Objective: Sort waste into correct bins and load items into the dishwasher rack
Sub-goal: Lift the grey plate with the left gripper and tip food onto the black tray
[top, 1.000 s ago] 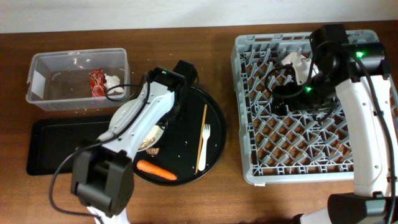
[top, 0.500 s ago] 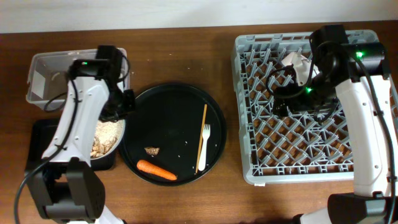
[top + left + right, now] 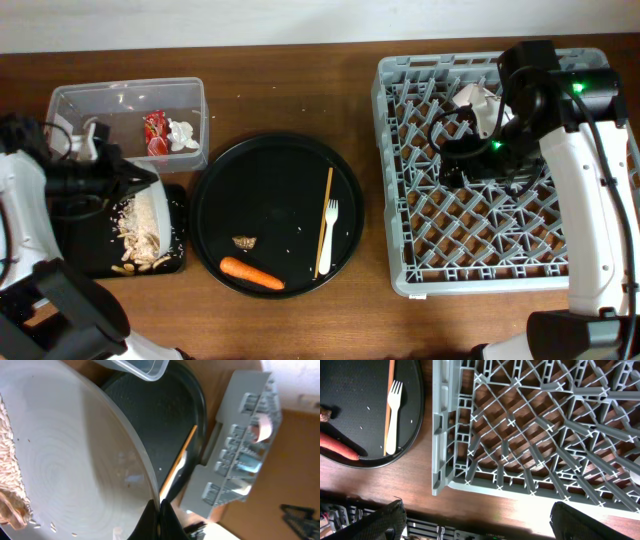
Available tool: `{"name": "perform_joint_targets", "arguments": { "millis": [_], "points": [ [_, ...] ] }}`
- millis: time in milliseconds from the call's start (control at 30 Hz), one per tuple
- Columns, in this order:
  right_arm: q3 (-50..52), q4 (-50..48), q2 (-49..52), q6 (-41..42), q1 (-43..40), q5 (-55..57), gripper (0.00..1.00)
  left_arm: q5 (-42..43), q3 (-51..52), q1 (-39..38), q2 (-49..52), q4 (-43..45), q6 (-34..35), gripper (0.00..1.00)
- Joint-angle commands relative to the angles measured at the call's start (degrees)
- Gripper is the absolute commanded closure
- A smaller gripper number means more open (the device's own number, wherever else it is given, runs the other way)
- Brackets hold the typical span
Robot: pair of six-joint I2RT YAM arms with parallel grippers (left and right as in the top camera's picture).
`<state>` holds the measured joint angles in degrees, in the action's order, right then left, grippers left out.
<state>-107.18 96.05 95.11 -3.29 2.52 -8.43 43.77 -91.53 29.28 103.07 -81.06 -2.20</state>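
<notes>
Overhead, a brown wooden table [image 3: 300, 90] is filling the frame, with a strip of white wall [image 3: 200, 20] running along the top edge. At the far left the left arm is reaching in from the frame's edge, its forearm lying nearly level over the shallow black tray [image 3: 85, 262]. The left gripper [image 3: 159, 517] is pinching the rim of the pale grey plate [image 3: 150, 212], which is standing tilted steeply on edge over that tray. Beige rice-and-nut scraps [image 3: 135, 248] are lying on the tray below the plate, and some are clinging to the plate's face in the left wrist view. In the upper left the clear tub [image 3: 125, 92] is holding the red wrapper [image 3: 155, 132] and the white tissue [image 3: 183, 133] side by side. In the centre the round black tray [image 3: 270, 185] is carrying the brown morsel [image 3: 243, 242], the carrot [image 3: 252, 273], the chopsticks [image 3: 325, 220] and the white fork [image 3: 332, 235], the fork lying just beside the chopsticks. At the right the dishwasher rack [image 3: 480, 235] is sitting square. The right arm is bending over the rack's upper half, and the right gripper [image 3: 477, 510] is hanging above it with fingers spread wide, gripping nothing.
</notes>
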Motion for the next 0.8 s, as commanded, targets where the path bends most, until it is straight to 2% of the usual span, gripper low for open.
{"name": "perform_joint_targets", "arguments": {
  "millis": [0, 67, 100, 167, 300, 367, 433, 500, 567, 633, 667, 767],
  "points": [
    [-0.07, 0.24, -0.24, -0.35, -0.33, 0.79, 0.05, 6.97, -1.05, 3.50, -1.86, -1.73, -1.14, 1.00],
    [-0.07, 0.26, -0.24, -0.35, -0.33, 0.79, 0.05, 12.13, -1.05, 6.45, -1.86, -1.75, -2.23, 1.00],
    [-0.07, 0.26, -0.24, -0.35, -0.33, 0.79, 0.05, 17.97, -1.05, 8.00, -1.86, -2.19, -6.78, 1.00],
    [-0.07, 0.28, -0.24, -0.35, -0.31, 0.79, 0.05, 19.93, -1.05, 8.28, -1.84, -2.16, -9.29, 1.00],
    [-0.07, 0.28, -0.24, -0.35, -0.33, 0.79, 0.05, 19.87, -1.05, 8.39, -1.84, -2.12, -11.65, 1.00],
    [-0.07, 0.50, -0.24, -0.35, -0.31, 0.79, 0.05, 16.24, -1.05, 8.48, -1.84, -1.57, -11.65, 1.00],
    [-0.07, 0.66, -0.24, -0.35, -0.33, 0.79, 0.05, 18.99, -1.05, 9.40, -1.86, -3.96, -16.72, 1.00],
    [-0.07, 0.66, -0.24, -0.33, -0.31, 0.79, 0.05, 11.17, -1.05, 10.29, -1.84, -2.54, -15.02, 1.00],
    [-0.07, 0.66, -0.24, -0.33, -0.31, 0.76, 0.05, 14.34, -1.05, 10.64, -1.84, -3.41, -17.64, 1.00],
    [-0.07, 0.87, -0.24, -0.33, -0.31, 0.79, 0.05, 13.09, -1.05, 10.64, -1.84, -3.02, -17.38, 1.00],
    [-0.07, 0.87, -0.24, -0.33, -0.31, 0.79, 0.05, 12.98, -1.05, 10.67, -1.84, -4.15, -14.91, 1.00],
    [-0.07, 1.09, -0.24, -0.33, -0.31, 0.79, 0.05, 17.00, -1.05, 11.19, -2.21, -5.64, -23.56, 1.00]
  ]
}}
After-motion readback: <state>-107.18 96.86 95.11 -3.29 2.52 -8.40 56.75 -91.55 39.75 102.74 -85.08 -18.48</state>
